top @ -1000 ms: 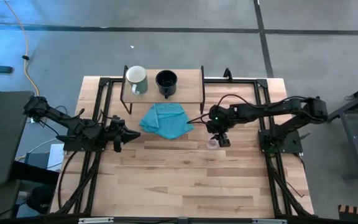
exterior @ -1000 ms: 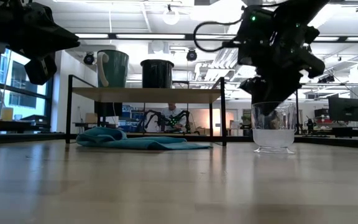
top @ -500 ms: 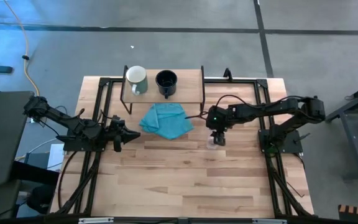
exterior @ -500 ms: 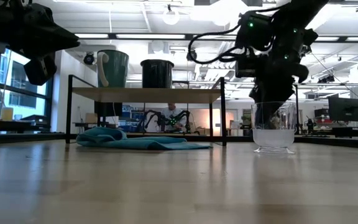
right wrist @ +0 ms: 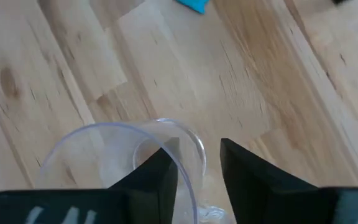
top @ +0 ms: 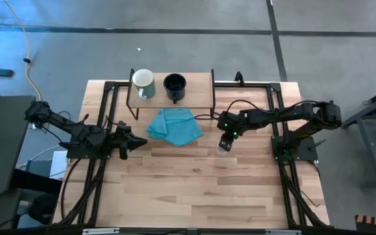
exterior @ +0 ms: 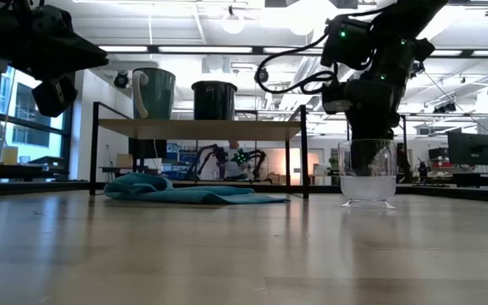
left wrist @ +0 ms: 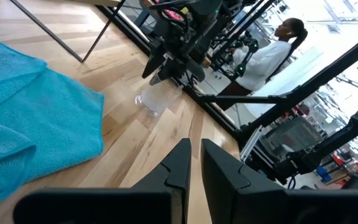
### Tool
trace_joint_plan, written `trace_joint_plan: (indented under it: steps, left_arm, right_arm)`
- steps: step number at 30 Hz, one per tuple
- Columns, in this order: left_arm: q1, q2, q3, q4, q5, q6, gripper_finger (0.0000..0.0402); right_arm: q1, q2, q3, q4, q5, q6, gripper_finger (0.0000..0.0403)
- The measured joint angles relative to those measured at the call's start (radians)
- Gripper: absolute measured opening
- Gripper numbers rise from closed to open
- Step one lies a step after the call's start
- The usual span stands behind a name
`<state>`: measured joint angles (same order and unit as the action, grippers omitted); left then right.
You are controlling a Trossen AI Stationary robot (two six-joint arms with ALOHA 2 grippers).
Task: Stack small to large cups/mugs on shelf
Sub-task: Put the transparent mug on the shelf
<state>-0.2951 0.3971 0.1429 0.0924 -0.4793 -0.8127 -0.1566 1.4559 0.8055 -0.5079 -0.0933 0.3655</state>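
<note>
While the mugs (top: pixel 143 83) sit on the shelf (top: pixel 198 83), the right gripper (right wrist: pixel 194 167) closes around the empty glass's (exterior: pixel 368 173) rim, and the left gripper (left wrist: pixel 193 163) stays closed.

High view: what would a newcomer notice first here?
The right end effector straddling the rim of the clear glass cup, which stands on the table beside the blue cloth. Next, the pale mug and black mug side by side on the shelf. The left end effector waits shut on the table's left side.
</note>
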Motion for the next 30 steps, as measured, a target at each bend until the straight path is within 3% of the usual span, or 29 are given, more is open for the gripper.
trace_joint_plan:
  steps: [9,22,30]
  left_arm:
    - [0.0,0.0,0.0,-0.022,0.024,0.0,0.0026]
    - [0.0,0.0,0.0,-0.044,0.044,0.005,0.0026]
    - [0.0,0.0,0.0,-0.044,0.045,0.054,0.0026]
  right_arm:
    - [0.0,0.0,0.0,-0.017,0.015,0.236,0.0083]
    - [0.047,0.0,0.0,0.049,0.167,0.718,0.0083]
    - [0.085,-0.001,0.0,0.127,0.166,0.712,0.0083]
